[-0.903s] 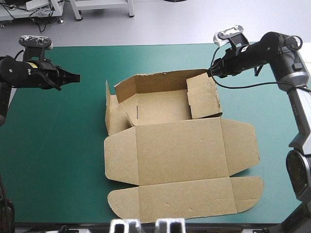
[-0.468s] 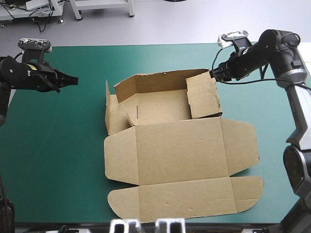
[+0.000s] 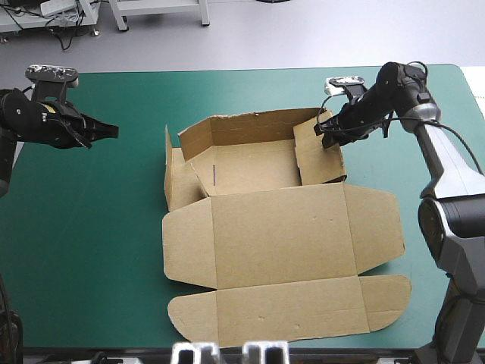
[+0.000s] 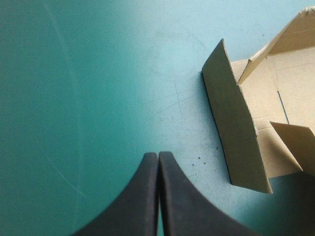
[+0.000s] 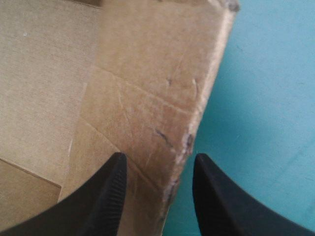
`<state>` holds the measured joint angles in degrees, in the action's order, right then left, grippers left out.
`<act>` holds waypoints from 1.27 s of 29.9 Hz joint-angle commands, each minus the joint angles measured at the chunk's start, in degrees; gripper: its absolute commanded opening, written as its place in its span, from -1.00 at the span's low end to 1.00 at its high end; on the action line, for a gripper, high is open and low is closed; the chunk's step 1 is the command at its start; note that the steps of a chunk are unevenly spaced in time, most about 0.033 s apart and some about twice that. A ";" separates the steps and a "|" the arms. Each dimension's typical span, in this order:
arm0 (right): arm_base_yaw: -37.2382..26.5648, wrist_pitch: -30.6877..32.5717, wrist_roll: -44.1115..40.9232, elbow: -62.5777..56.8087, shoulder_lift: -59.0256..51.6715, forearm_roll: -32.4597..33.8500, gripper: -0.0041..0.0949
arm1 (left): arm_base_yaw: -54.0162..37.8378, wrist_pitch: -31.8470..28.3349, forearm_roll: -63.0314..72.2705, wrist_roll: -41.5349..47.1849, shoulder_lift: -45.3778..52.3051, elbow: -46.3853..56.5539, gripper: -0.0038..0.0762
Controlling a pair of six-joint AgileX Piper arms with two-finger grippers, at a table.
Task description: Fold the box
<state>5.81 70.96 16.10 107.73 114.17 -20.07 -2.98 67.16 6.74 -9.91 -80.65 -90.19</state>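
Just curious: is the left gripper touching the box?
Apart. The high view shows bare teal-green cover between the shut left gripper and the box.

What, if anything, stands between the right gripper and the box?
Nothing visible does. The right gripper is open and already at the box. In the right wrist view, the edge of the raised right-hand wall runs between its two fingers.
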 commanded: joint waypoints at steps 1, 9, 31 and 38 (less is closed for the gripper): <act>-0.24 0.66 0.29 1.44 -1.43 -1.56 -0.09 | -0.08 -2.26 0.43 0.43 1.68 -1.87 -0.93; -0.24 -0.13 -0.20 1.44 1.69 -2.41 -0.96 | -0.08 -2.69 0.55 0.32 1.68 -1.87 -0.93; -7.85 0.95 0.45 17.22 -11.88 -24.82 -0.95 | -19.81 -14.15 31.00 -2.95 -5.92 -1.87 -0.93; -9.61 0.95 1.59 17.42 -17.66 -27.98 -0.95 | -24.57 -2.67 63.24 -17.48 -11.76 -1.87 -0.93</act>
<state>-3.10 71.24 17.41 123.21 101.19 -42.76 -27.33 60.06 52.86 -20.98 -92.69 -90.19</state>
